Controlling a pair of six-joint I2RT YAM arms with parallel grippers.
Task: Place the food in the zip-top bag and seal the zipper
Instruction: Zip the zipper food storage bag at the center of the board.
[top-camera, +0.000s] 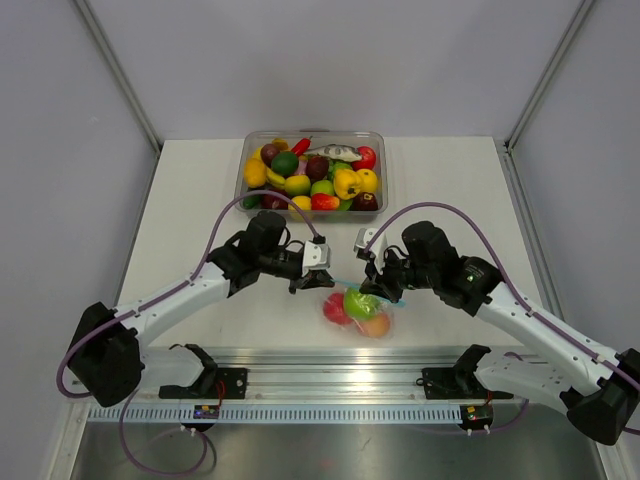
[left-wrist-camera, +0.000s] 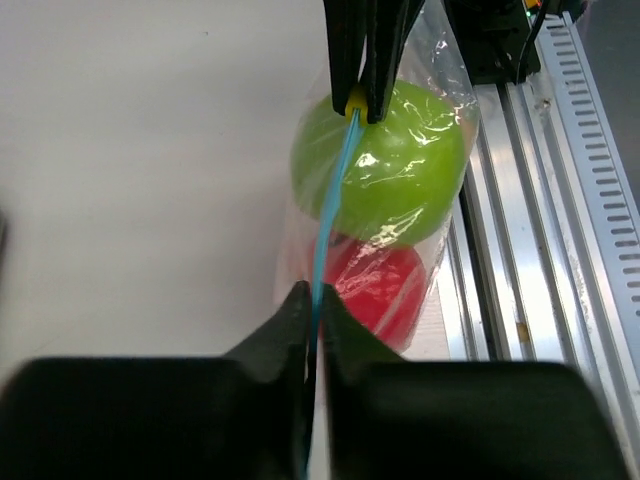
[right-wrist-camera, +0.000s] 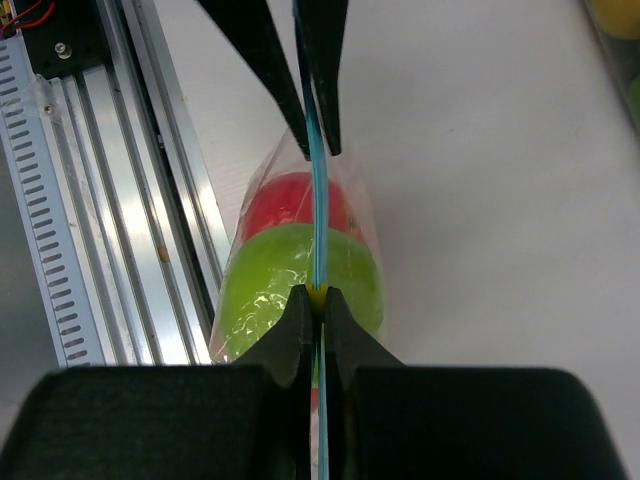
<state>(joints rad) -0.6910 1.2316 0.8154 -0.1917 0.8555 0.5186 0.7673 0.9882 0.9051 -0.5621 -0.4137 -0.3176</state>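
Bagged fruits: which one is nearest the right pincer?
The green apple, directly under the right pincer clamping the zipper; the red fruit lies farther along, by the left pincer.

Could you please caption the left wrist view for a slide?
Left gripper and right gripper pinch the teal zipper; green apple and red fruit sit inside the bag.

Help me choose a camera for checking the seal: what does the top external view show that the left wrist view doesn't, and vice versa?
Only top external: the tub of spare toy food at the far side, and an orange fruit packed with the others. Only left wrist: the zipper up close, pinched by the left gripper near the camera and by the right gripper further along. Both: green apple and red fruit inside the zip-top bag, beside the rail.
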